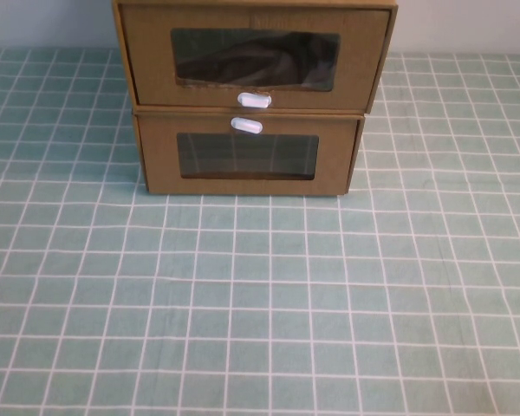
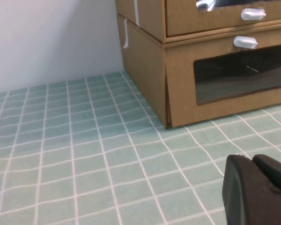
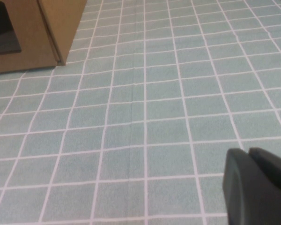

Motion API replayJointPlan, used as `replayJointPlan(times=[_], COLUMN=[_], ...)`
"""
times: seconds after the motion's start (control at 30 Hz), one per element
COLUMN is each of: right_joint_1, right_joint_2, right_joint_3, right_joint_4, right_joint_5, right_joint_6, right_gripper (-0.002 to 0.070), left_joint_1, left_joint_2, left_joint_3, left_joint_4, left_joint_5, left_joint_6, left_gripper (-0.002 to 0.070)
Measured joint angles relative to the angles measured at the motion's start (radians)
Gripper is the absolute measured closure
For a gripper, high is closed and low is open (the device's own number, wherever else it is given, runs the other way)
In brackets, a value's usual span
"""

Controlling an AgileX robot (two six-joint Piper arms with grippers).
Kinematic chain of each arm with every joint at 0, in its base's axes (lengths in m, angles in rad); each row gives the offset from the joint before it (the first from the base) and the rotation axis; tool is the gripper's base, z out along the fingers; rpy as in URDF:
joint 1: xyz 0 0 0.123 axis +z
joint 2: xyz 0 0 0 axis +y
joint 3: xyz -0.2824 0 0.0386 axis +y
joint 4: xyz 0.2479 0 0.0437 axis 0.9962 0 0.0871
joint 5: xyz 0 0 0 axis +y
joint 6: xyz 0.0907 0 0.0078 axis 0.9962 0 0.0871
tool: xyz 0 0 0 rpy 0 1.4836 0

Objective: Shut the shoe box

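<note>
The shoe box (image 1: 255, 59) is the upper of two stacked brown cardboard boxes at the far middle of the table. Its white pull tab (image 1: 254, 100) sits below its clear window. Its drawer front seems to stand a little forward of the box beneath. It also shows in the left wrist view (image 2: 210, 22). My left gripper (image 2: 251, 160) is shut and empty, low over the cloth, in front and to the left of the boxes. My right gripper (image 3: 247, 152) is shut and empty, over the cloth to the boxes' right. Only the tip of my left gripper shows in the high view, at its left edge.
The lower cardboard box (image 1: 247, 158) has its white tab (image 1: 247, 126) above its window and carries the shoe box; its corner shows in the right wrist view (image 3: 47, 33). A green checked cloth (image 1: 260, 303) covers the table. A pale wall (image 2: 47, 37) stands behind.
</note>
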Motion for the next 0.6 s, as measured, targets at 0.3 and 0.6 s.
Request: replayJointPlan(times=[0.3,0.6], right_joint_1=[0.000,0.000], right_joint_2=[0.000,0.000], right_joint_3=[0.000,0.000], right_joint_4=[0.000,0.000], right_joint_5=[0.000,0.000], right_joint_6=[0.000,0.000], right_gripper=[0.0688,0.0688], left_joint_1=[0.054,0.078], left_joint_2=[0.000,-0.023], left_joint_3=[0.000,0.000], left_joint_4=[0.526,0.785], left_joint_5=[-0.097,0.086], left_joint_6=[-0.603,-0.853], left_gripper=[0.0680,0.0680])
